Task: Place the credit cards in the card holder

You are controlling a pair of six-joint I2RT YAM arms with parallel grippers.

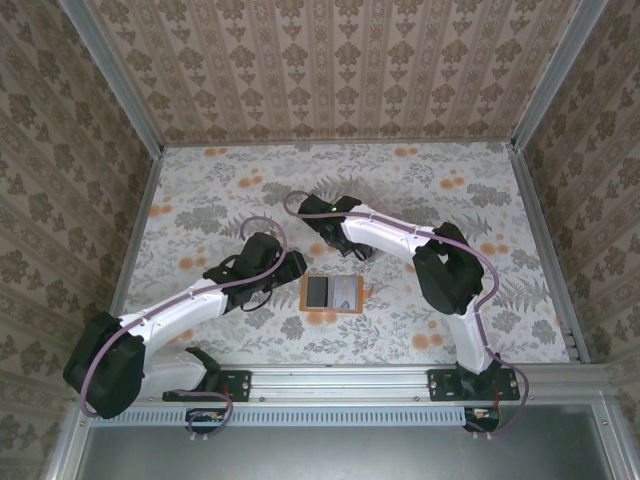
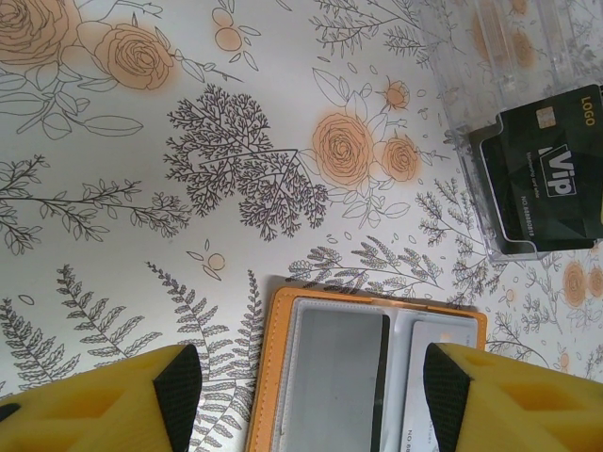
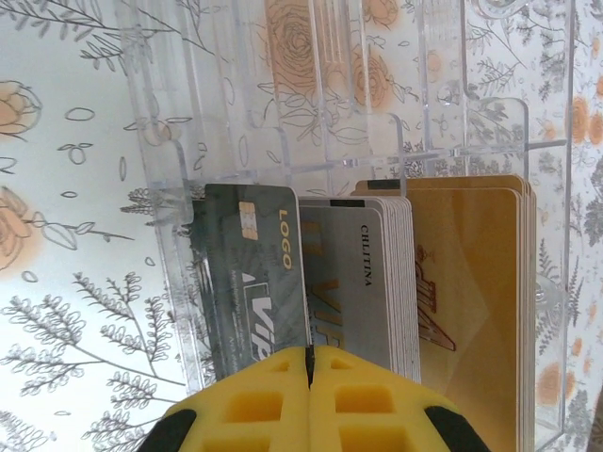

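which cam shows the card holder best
Left wrist: the card holder lies open close up, its orange rim and a grey card inside plain. Top external shows the holder small, detail lost.

Card holder (image 1: 331, 294) lies open; floral table (image 1: 250, 180) beneath.

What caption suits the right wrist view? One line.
Right pincer, closed, before cards standing in a clear box.

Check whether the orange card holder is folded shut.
No, the card holder lies open on the table, a grey card and a white card showing in its pockets.
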